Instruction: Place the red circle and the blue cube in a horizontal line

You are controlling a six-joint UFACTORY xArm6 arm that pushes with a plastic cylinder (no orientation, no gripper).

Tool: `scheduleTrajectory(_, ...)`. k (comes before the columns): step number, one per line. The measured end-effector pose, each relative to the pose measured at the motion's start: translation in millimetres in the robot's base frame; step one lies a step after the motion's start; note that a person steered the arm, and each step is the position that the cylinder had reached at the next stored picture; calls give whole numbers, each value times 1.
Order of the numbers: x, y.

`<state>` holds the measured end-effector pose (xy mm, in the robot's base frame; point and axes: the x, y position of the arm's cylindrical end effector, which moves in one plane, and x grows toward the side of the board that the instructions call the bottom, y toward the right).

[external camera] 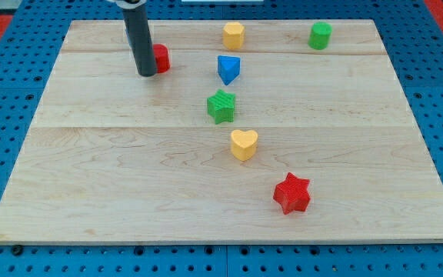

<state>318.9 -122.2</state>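
The red circle (161, 58) sits near the view's top, left of centre, partly hidden by the rod. My tip (146, 74) rests on the board right against the red circle's left side. The blue cube (228, 68) is to the left of the red circle, slightly higher in the view, mostly hidden behind the rod.
A yellow hexagon block (233, 35) and a green cylinder (320, 35) sit along the top. A green star (221, 105), a yellow heart (244, 144) and a red star (291, 193) run diagonally down to the right. The wooden board (91, 177) lies on a blue pegboard.
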Motion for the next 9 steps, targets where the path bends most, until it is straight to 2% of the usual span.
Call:
scheduleTrajectory(2,-36,11)
scheduleTrajectory(4,-51,29)
scheduleTrajectory(6,-67,6)
scheduleTrajectory(8,-65,-30)
scheduleTrajectory(9,-58,-29)
